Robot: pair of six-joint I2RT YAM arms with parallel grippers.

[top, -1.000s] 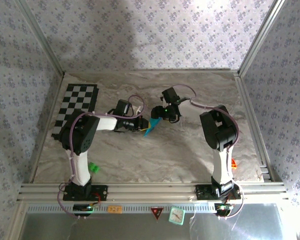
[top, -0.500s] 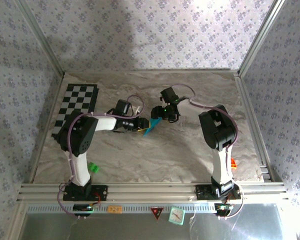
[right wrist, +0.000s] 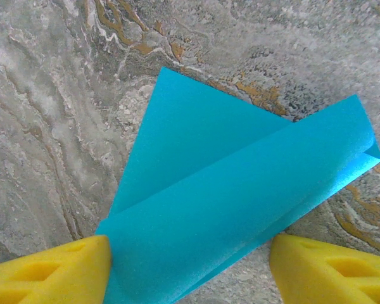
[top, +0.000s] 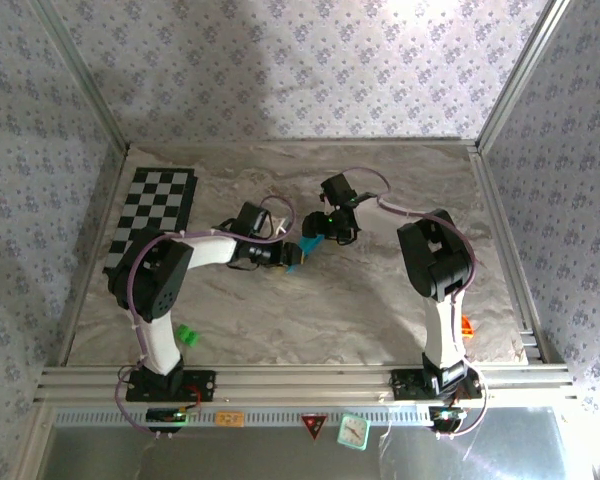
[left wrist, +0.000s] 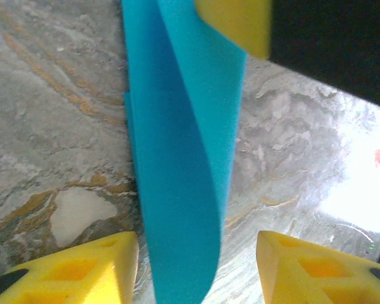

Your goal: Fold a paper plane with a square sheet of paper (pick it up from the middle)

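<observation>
Your left gripper [left wrist: 196,253] stands open around the loosely folded cyan-blue paper sheet [left wrist: 177,158] at mid-frame. Your right gripper [right wrist: 190,253] is open around that sheet, not gripping it.

This is a robotics lab test cell, not a home. Aluminium frame posts [top: 86,85] fence the marble-patterned surface [top: 380,300], with floral-print panels [top: 310,70] behind and beside it. A left arm [top: 155,275] and a right arm [top: 438,260], trailing loose cables [top: 365,185], are bolted to a slotted rail [top: 300,378] along the surface's near edge. A checkerboard mat [top: 152,218] lies on the surface's far-left corner, and a marked strip [top: 280,416] runs beyond its near edge.
</observation>
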